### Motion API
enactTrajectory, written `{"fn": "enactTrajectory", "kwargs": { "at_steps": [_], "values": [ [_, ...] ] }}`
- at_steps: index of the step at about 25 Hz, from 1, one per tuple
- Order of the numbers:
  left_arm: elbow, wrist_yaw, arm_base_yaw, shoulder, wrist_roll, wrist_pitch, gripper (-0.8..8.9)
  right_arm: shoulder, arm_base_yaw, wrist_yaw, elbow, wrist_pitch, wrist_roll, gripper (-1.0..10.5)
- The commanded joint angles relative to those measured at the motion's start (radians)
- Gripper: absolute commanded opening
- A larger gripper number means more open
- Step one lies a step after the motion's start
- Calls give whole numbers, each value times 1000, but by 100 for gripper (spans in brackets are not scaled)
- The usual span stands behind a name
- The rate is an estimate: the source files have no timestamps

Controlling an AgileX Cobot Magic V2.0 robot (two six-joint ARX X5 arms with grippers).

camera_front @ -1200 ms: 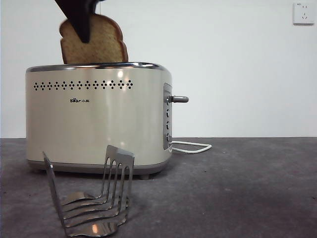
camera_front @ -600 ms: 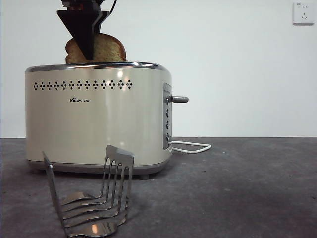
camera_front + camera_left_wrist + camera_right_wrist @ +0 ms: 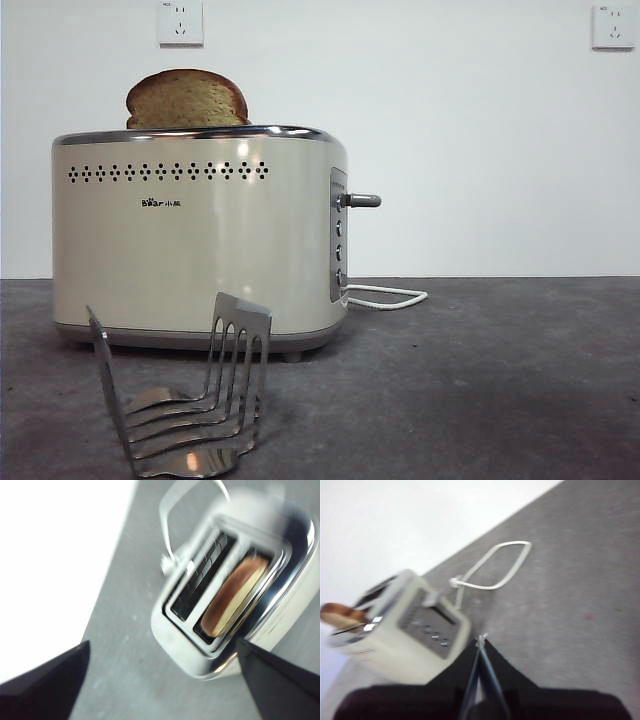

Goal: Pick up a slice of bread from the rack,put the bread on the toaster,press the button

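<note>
Bread (image 3: 187, 99) now sits released in toaster (image 3: 200, 240); left tool (image 3: 160, 675) withdrawn, jaws apart; right tool (image 3: 481, 645) together, waiting.

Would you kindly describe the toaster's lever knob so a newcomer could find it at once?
Start at the big cream toaster and go to its grey end panel. The lever knob is near the panel's top, a short grey cylinder sticking out sideways, unlike the small round buttons below it.

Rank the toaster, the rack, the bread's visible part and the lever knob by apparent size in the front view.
1. Toaster, easily largest.
2. Rack, though it stands nearer the camera, which flatters it.
3. Bread, only its top showing above the slot.
4. Lever knob, smallest.
</note>
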State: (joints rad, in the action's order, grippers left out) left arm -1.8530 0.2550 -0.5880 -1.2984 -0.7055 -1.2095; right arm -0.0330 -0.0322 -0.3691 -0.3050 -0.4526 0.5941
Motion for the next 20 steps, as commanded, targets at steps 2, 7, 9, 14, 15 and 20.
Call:
{"fn": "enactTrajectory", "kwargs": {
  "at_steps": [2,7,9,14,15,20],
  "values": [
    [0,-84,-20,111,248,-53,158,-81,0,-114,-2,131,91,-3],
    [0,-197,-24,208,534,-107,26,-280,0,-268,-6,346,174,-3],
    [0,-215,-24,240,598,-107,26,-391,-2,-309,-28,404,180,-3],
    [0,-214,-24,271,629,-108,26,-696,-34,-382,-188,403,95,-3],
    [0,-215,-24,272,644,-108,26,-752,-48,-386,-229,393,79,-4],
    [0,-257,-24,279,672,-110,26,-1062,-156,-410,-477,296,7,-3]
  ]
}}
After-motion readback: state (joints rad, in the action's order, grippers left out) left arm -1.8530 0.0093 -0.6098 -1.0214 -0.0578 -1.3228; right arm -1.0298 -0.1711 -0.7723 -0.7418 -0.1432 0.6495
